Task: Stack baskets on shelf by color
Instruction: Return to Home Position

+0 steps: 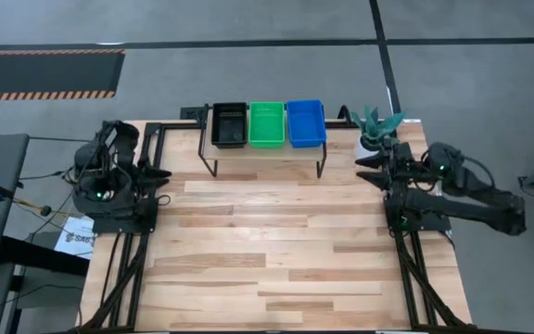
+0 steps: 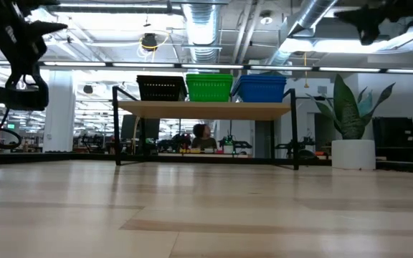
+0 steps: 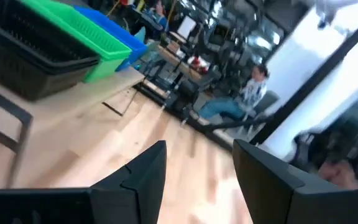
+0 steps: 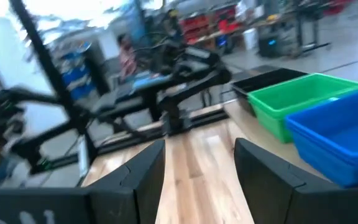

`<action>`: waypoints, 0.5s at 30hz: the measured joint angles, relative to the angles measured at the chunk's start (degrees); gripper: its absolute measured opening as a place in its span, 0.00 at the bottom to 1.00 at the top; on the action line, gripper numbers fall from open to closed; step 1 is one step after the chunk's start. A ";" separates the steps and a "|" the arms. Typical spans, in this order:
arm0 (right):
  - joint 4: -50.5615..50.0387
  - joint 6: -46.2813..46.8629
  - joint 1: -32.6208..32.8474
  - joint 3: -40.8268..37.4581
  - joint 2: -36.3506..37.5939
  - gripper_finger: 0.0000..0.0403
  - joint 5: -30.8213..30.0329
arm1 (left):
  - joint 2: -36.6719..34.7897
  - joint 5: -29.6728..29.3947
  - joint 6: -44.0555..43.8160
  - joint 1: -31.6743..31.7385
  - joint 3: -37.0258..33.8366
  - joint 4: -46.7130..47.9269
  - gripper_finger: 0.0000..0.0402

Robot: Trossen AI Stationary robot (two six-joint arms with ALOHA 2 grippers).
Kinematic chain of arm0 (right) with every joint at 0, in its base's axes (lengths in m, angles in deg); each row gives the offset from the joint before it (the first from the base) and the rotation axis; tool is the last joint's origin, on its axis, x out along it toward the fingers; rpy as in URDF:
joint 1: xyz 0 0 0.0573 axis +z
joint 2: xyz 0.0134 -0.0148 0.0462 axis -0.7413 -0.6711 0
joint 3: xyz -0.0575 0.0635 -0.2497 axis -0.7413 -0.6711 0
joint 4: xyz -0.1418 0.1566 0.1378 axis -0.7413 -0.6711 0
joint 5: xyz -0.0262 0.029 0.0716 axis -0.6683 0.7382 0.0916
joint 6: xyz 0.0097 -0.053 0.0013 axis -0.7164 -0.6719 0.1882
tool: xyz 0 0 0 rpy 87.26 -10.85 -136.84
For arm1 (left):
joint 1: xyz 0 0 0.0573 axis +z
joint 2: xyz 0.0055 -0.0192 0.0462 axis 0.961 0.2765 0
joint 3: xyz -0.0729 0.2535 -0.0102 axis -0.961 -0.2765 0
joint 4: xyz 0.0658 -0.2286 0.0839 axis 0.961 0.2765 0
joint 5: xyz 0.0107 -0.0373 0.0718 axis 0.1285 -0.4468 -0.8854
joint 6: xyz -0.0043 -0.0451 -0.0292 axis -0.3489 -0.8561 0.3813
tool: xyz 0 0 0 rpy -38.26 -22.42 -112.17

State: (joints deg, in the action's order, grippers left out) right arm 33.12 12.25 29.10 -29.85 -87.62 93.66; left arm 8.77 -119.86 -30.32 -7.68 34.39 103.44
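Baskets sorted: you look to be on the return home.
High view: the black perforated plastic baskets (image 1: 229, 124), green baskets (image 1: 267, 123) and blue baskets (image 1: 306, 122) line the wooden table's (image 1: 276, 250) far edge, left gripper (image 1: 158, 174) near its left edge, right gripper (image 1: 367, 170) near its right. Low view: they sit atop the light wood shelf (image 2: 206, 109). Wrist views: both pincers spread, empty — next, just fold clear.

Three piles of perforated plastic baskets are counted: a black pile (image 1: 229, 124), a bright green pile (image 1: 267, 123), a blue pile (image 1: 306, 122) (baskets per pile cannot be told). One light wood shelf (image 2: 206, 110) on black metal legs and one potted green plant (image 1: 378, 125) are seen.
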 joint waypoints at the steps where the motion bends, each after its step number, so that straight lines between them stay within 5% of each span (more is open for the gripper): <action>1: 1.78 0.88 -0.02 -1.96 1.20 0.53 -1.00 | 0.01 -0.41 -0.29 0.20 -0.33 -2.57 0.43; 3: 4.97 1.81 -0.03 -5.59 3.08 0.53 -1.65 | 0.18 0.37 4.05 0.27 -0.66 -10.78 0.43; 7: 13.10 3.68 0.43 -11.67 5.14 0.53 -0.11 | 2.04 10.59 32.96 0.30 -3.46 -39.91 0.43; 11: 19.30 4.64 1.86 -15.46 5.43 0.53 0.06 | 5.32 40.11 71.12 0.68 -8.62 -76.25 0.43; 15: 23.75 4.71 3.88 -17.19 5.28 0.53 0.10 | 5.53 73.68 95.66 0.64 -12.59 -90.78 0.43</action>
State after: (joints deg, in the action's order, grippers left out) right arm 56.87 16.96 32.98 -47.04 -82.34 93.76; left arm 14.29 -46.18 65.35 -7.04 21.80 12.66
